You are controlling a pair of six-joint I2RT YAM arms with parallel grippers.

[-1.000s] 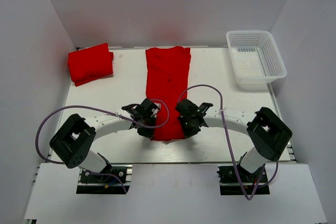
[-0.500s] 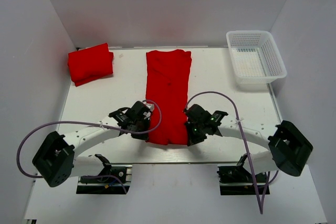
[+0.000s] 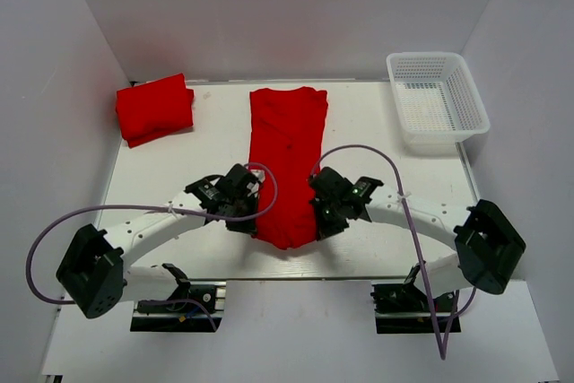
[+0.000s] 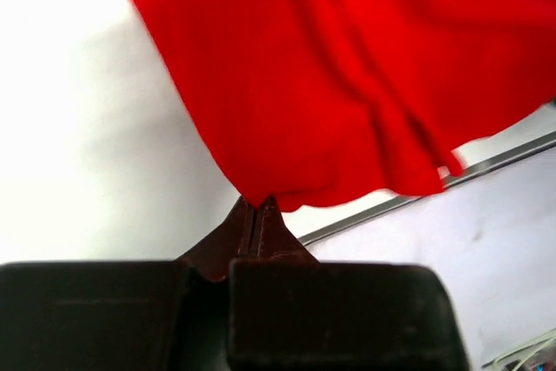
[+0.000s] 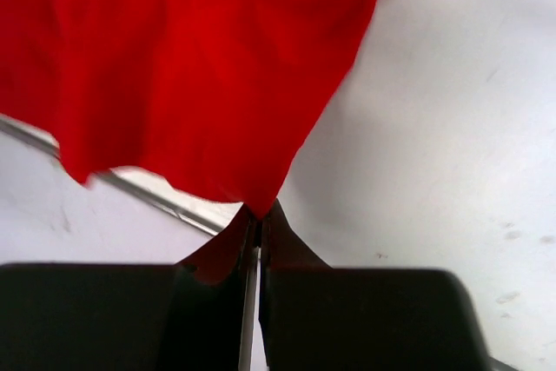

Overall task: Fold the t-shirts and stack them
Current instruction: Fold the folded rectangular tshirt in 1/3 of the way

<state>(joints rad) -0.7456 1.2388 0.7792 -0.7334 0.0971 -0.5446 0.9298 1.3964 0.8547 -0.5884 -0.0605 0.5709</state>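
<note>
A long red t-shirt (image 3: pixel 287 154), folded into a narrow strip, lies down the middle of the table. My left gripper (image 3: pixel 254 218) is shut on its near left corner, and my right gripper (image 3: pixel 317 219) is shut on its near right corner. Both hold the near hem lifted off the table; the cloth (image 4: pixel 347 84) hangs from the left jaws, and the cloth (image 5: pixel 191 67) hangs from the right jaws. A second red t-shirt (image 3: pixel 154 108), folded into a block, lies at the far left corner.
A white mesh basket (image 3: pixel 437 100) stands at the far right. White walls close in the table on the left, back and right. The table's near edge with its metal rail (image 5: pixel 148 197) lies just under the lifted hem.
Both grippers have lifted the near hem and drawn it slightly away from the near edge; the hem now bunches to a point between them. The arms have swung outwards since the earliest frame.
</note>
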